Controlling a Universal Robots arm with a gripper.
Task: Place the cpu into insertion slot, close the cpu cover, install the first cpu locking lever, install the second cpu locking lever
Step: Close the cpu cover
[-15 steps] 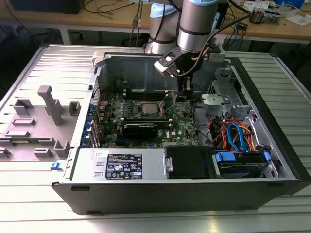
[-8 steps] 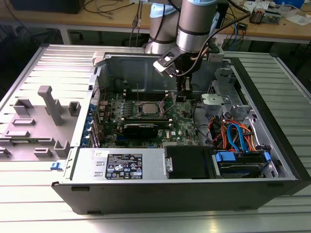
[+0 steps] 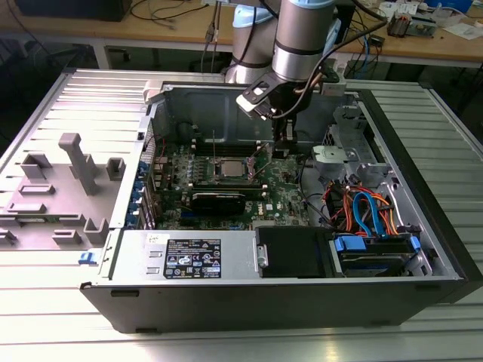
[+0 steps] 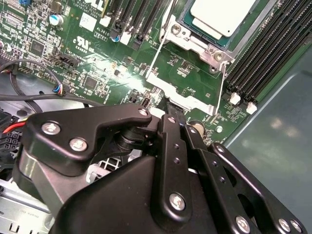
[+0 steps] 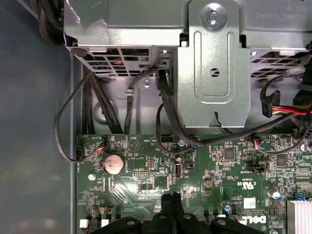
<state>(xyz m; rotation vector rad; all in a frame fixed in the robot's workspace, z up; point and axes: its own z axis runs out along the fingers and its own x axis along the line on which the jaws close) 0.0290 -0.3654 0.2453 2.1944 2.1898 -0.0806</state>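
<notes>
The cpu (image 4: 220, 14) lies silver side up in the insertion slot (image 3: 219, 175) near the middle of the green board; it shows as a pale square (image 3: 230, 167) in the exterior view. The silver cpu cover (image 4: 195, 43) stands open beside it. Two thin wire levers (image 3: 213, 147) (image 3: 260, 157) stand up beside the socket, and one wire (image 4: 158, 51) runs past the cover's corner. My gripper (image 4: 169, 105) hangs just above the board, a short way to the exterior view's right of the socket (image 3: 281, 147). Its fingers (image 5: 170, 199) are shut together with nothing seen between them.
Black memory slots (image 4: 273, 53) flank the socket. A long black card (image 3: 219, 200) lies in front of it. A metal drive cage (image 5: 214, 63) with dark cables (image 5: 165, 112) borders the board, near a coin battery (image 5: 113, 164). Coloured cables (image 3: 362, 207) and the case walls (image 3: 423, 219) close in.
</notes>
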